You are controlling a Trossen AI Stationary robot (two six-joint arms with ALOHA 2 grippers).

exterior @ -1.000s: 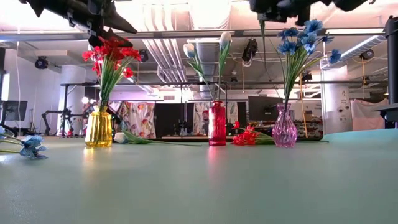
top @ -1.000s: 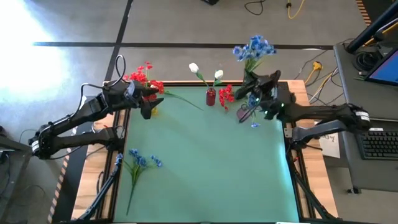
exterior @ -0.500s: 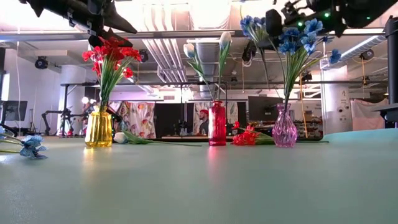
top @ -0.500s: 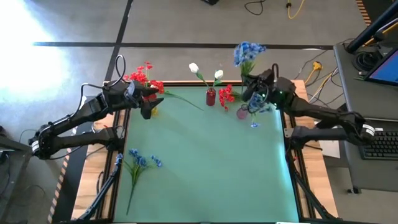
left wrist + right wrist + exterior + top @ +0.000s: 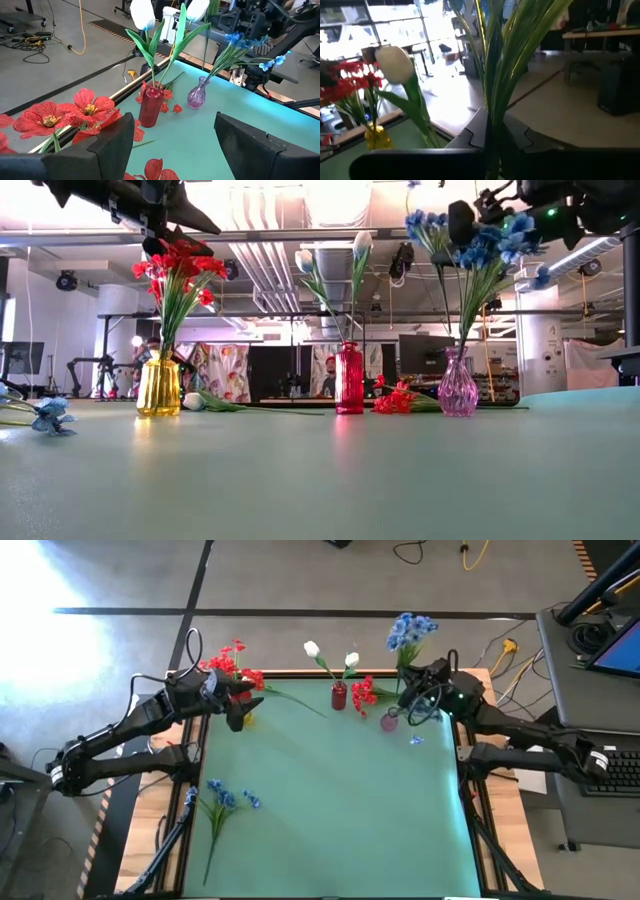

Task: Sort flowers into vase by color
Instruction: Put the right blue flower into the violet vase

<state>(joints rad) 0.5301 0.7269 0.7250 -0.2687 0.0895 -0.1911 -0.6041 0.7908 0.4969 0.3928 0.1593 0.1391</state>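
Note:
My right gripper [image 5: 413, 692] is shut on a blue flower [image 5: 425, 225], high over the purple vase [image 5: 458, 387], which holds other blue flowers [image 5: 495, 245]. Whether the held stem reaches the vase's mouth, I cannot tell. My left gripper [image 5: 238, 708] hangs open beside the red flowers [image 5: 178, 270] standing in the yellow vase [image 5: 158, 387]. The red vase [image 5: 348, 378] holds white tulips [image 5: 142, 12]. A red flower [image 5: 362, 693] lies on the table between the red and purple vases. A white flower [image 5: 215, 402] lies by the yellow vase, and blue flowers [image 5: 225, 800] near the left edge. My right gripper pinches the blue flower's green stem and leaves [image 5: 492, 100] between its two fingers [image 5: 475, 131], below the blooms. The fingers come about level from the table's right side and lie across the stem. The flower stands nearly upright, blooms up, lifted clear of the table.
The three vases stand in a row along the table's far edge [image 5: 320, 675]. The green mat [image 5: 330, 810] stretches mostly bare from them to the near edge. A desk with a keyboard [image 5: 610, 770] stands past the table's right side.
My right gripper has sunk and turned, still shut on the blue flower. The flower has come down with it; its blooms have dropped into the low view and drawn closer to the blue flowers in the purple vase.

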